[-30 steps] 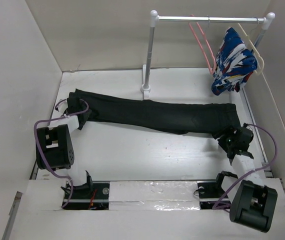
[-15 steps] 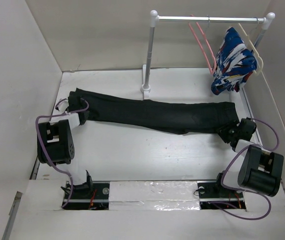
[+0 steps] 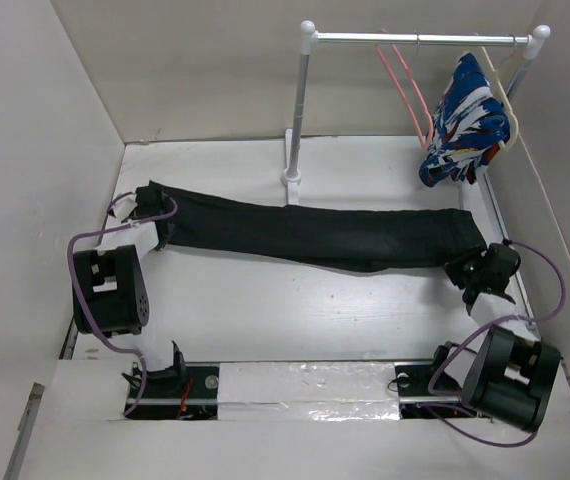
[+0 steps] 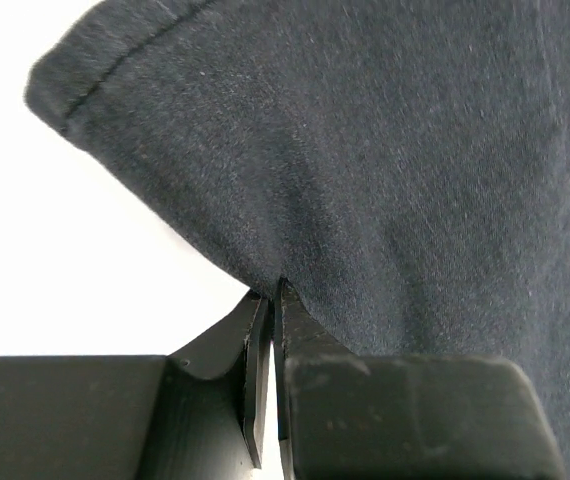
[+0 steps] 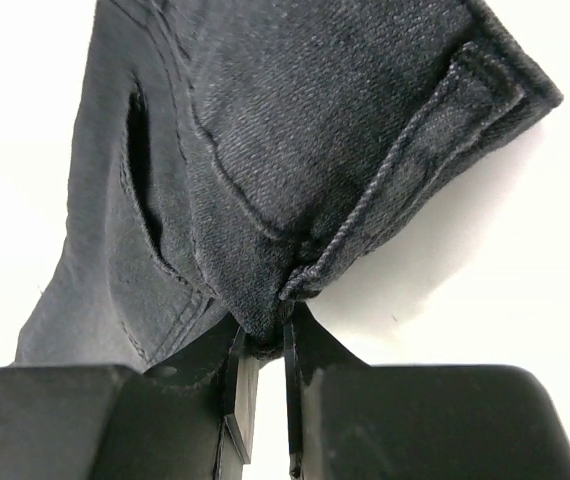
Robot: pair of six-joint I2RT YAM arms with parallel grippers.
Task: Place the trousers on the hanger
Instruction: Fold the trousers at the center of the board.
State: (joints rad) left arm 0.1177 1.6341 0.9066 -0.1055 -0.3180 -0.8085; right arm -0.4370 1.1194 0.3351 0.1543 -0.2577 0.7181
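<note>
The black trousers (image 3: 315, 232) lie stretched across the table from left to right. My left gripper (image 3: 158, 222) is shut on their left end, and in the left wrist view its jaws (image 4: 270, 292) pinch a fold of the dark cloth (image 4: 385, 150). At the right end, my right gripper (image 3: 468, 268) is shut on the waistband; the stitched denim edge (image 5: 295, 130) sits bunched between its fingertips (image 5: 265, 335). The pink hanger (image 3: 405, 85) hangs empty on the rail at the back right, apart from both grippers.
A white clothes rail (image 3: 420, 38) stands at the back on a post (image 3: 296, 110). A blue, white and red patterned garment (image 3: 465, 125) hangs on a cream hanger beside the pink one. White walls enclose the table on three sides.
Both grippers have closed on the ends of the trousers. The cloth now lies straighter and tauter between them, and the right arm has shifted slightly toward the back.
</note>
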